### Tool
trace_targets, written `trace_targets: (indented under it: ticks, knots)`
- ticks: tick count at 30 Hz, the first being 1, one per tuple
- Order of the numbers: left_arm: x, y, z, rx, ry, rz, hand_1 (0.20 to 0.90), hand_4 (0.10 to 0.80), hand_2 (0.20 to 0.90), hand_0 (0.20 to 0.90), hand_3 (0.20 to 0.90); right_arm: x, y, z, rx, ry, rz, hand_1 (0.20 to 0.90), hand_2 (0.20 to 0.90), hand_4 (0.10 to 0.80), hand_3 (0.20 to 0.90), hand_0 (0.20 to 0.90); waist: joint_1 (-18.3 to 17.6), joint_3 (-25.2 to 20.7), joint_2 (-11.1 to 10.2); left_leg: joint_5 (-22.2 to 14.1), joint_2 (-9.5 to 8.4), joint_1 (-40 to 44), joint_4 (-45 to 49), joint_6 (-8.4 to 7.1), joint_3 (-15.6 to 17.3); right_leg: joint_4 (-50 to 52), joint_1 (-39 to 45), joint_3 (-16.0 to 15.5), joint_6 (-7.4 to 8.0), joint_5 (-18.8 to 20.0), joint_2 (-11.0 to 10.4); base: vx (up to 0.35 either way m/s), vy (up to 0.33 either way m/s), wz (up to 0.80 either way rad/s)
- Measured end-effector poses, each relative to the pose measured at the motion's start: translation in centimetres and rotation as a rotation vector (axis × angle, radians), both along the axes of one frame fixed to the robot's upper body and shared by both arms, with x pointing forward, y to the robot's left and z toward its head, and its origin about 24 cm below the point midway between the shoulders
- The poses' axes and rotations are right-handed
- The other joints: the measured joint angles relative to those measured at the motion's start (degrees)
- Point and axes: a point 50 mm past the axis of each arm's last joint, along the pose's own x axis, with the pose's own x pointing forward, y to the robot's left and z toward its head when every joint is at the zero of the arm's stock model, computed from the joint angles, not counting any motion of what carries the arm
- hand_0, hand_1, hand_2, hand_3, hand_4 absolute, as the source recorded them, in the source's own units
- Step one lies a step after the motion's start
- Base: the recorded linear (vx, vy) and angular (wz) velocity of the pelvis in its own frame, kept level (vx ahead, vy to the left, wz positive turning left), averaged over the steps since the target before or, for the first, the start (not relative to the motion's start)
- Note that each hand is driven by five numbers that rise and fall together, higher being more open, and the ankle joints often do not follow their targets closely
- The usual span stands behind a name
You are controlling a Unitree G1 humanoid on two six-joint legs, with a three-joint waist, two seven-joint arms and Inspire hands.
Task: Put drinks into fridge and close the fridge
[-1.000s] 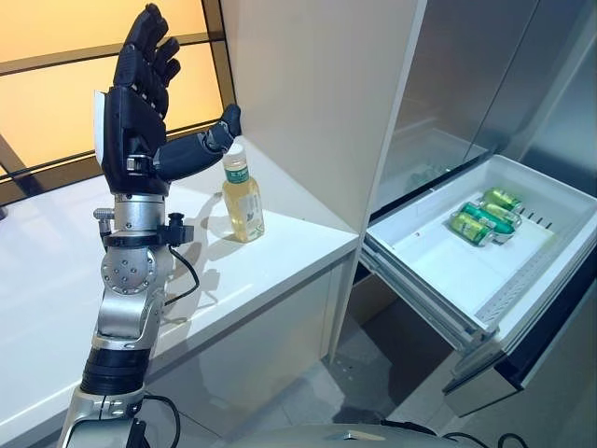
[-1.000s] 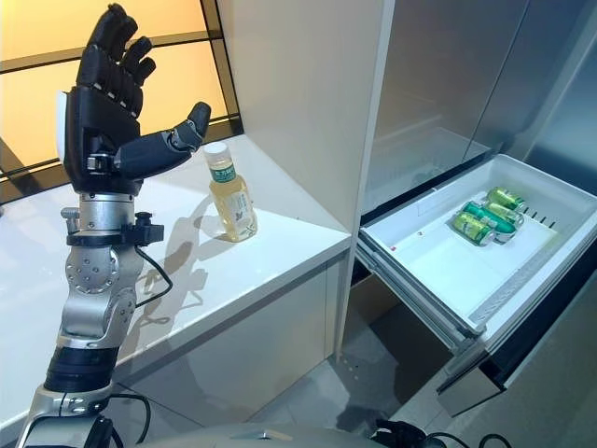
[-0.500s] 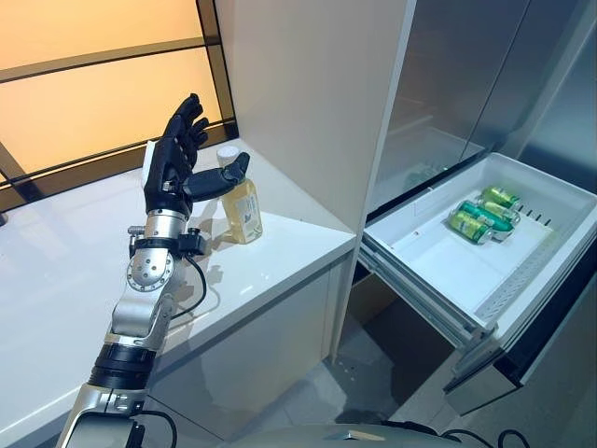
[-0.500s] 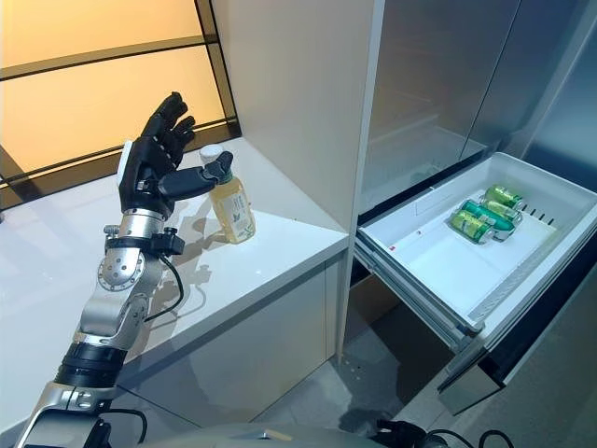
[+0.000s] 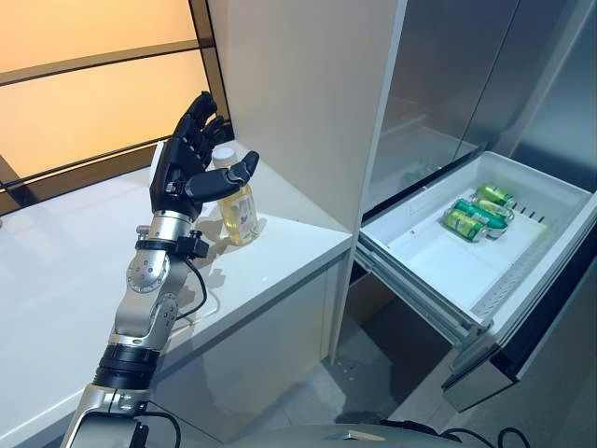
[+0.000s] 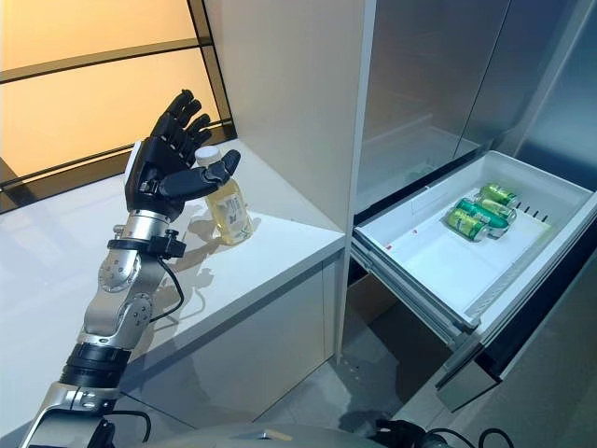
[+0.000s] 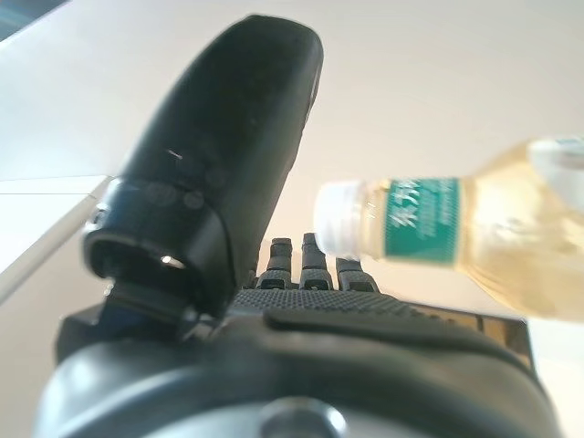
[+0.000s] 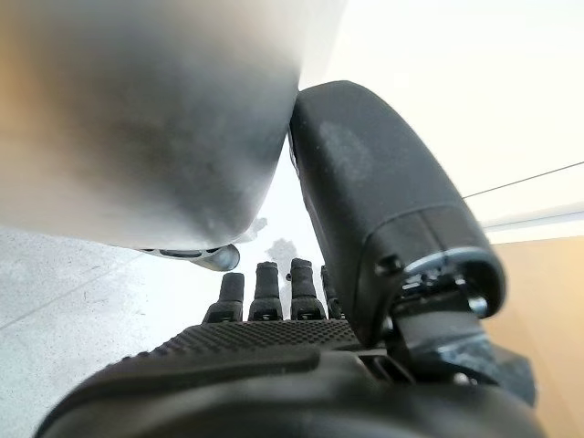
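Observation:
A clear bottle (image 5: 240, 210) of yellow drink with a white cap stands upright on the white counter (image 5: 65, 271), near the tall white cabinet wall. My left hand (image 5: 181, 174) is open at the bottle's top, with the thumb in front of the neck and the fingers spread above and behind the cap. In the left wrist view the bottle (image 7: 461, 233) shows just past the thumb (image 7: 228, 137), apart from it. Green cans (image 5: 474, 214) lie in the open white fridge drawer (image 5: 448, 275) at the right. My right hand (image 8: 274, 374) shows in its wrist view, fingers straight and empty.
The white cabinet wall (image 5: 308, 93) rises right behind the bottle. The pulled-out drawer juts over the grey floor (image 5: 373, 373). Grey fridge doors (image 5: 466, 65) stand above the drawer. An orange-lit window (image 5: 84, 103) backs the counter.
My left hand has moved away from the camera and down to the bottle, so the thumb now crosses in front of its neck. The camera has shifted slightly.

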Motion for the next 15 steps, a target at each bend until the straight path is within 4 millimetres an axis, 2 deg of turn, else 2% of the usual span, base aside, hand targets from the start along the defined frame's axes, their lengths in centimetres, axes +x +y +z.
trace_targets:
  ticks: [5, 15]
  knots:
    - [0.1, 0.8, -1.8, 0.023, 0.075, 0.057, 0.900, 0.800, 0.900, 0.900, 0.900, 0.0, 0.0, 0.0, 0.001, 0.005, -0.001, 0.900, 0.900, 0.800, 0.900, 0.900, -0.1, 0.1, -0.1, 0.0, -0.01, 0.1, 0.0, 0.01, 0.1, 0.0, 0.1, 0.1, 0.00, 0.0, 0.0, 0.000, 0.000, 0.00]
    - [0.1, 1.2, -3.7, 0.066, 0.155, 0.124, 0.900, 0.800, 0.900, 0.900, 0.900, 0.2, 0.1, 0.0, 0.010, 0.003, 0.011, 0.900, 0.900, 0.800, 0.900, 0.900, -0.7, 0.2, 0.0, -0.1, 0.04, 0.5, 0.0, 0.04, 0.6, 0.0, 0.2, 0.6, 0.01, 0.0, 0.0, 0.005, 0.001, -0.01]
